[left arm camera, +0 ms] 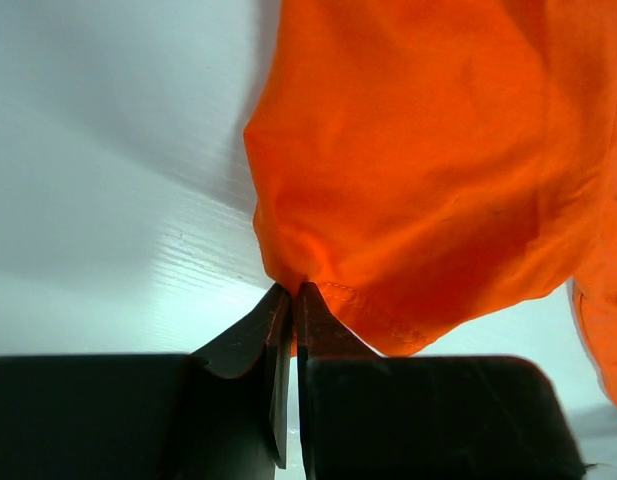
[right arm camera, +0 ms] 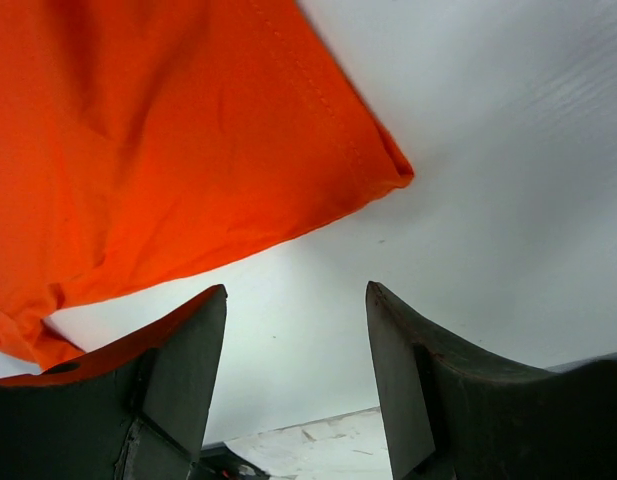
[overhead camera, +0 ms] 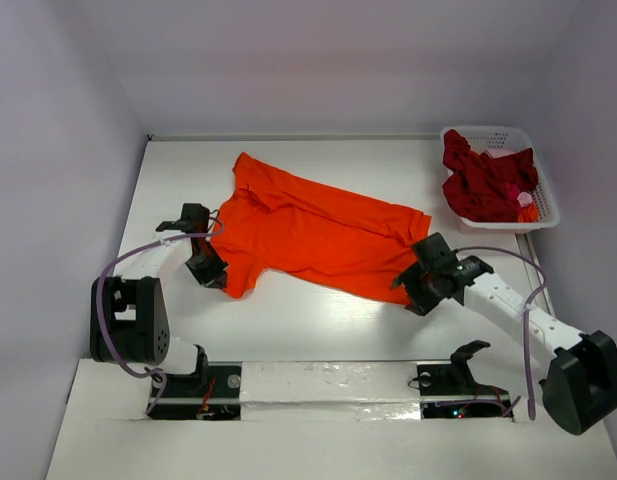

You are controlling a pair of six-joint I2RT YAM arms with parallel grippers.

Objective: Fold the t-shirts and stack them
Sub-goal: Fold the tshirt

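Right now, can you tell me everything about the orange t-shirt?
The orange t-shirt is bright, soft cloth with stitched hems, lying partly folded and slanted on the white table, a bit wrinkled. The left tool is shut, pinching a sleeve edge. The right tool stands open at a hem corner, not gripping it.

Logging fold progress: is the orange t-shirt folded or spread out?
Partly folded: the orange t-shirt lies with its far side folded over lengthwise on the table, one sleeve sticking out.

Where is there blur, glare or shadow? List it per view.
Top external: sharp, even light, a bright patch on the table near the orange t-shirt. Left wrist: left gripper dark, shirt's shadow soft. Right wrist: right gripper dim, hem crisp.
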